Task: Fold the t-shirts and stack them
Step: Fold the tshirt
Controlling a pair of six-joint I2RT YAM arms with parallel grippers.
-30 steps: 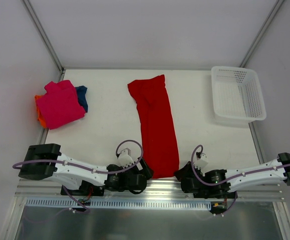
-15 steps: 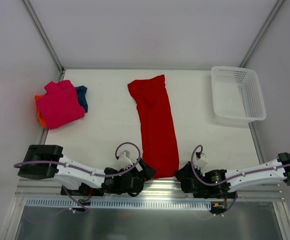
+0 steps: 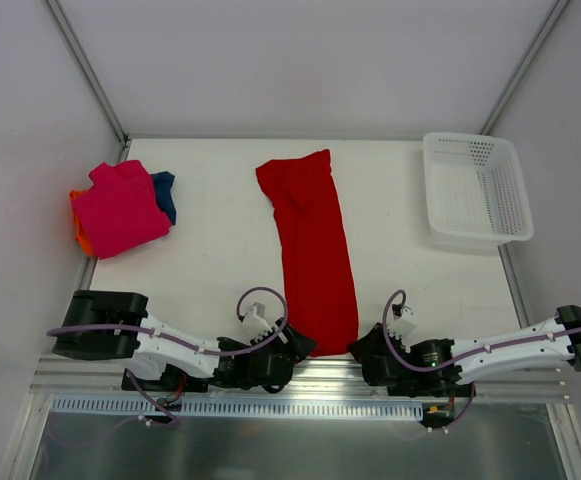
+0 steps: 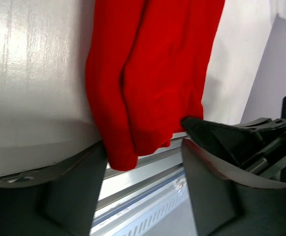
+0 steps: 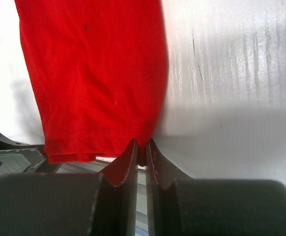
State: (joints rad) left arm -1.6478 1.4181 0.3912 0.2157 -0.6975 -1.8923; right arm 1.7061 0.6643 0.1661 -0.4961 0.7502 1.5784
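Note:
A bright red t-shirt, folded into a long strip, lies down the middle of the table, and its near end hangs over the front edge. My left gripper is at its near-left corner. In the left wrist view, the left gripper is open and the red cloth droops between the wide-apart fingers. My right gripper is shut on the near-right corner. The right wrist view shows the right gripper pinching the red hem. A magenta-pink t-shirt lies folded on an orange one and a dark blue one at the far left.
A white mesh basket stands at the far right of the table. A metal rail runs along the table's front edge under both grippers. Grey walls close in the table on the left, right and back.
My left arm has slid right, bringing its gripper onto the red t-shirt's near-left corner, with the jaws narrowing a little. The right arm and the cloth have not moved.

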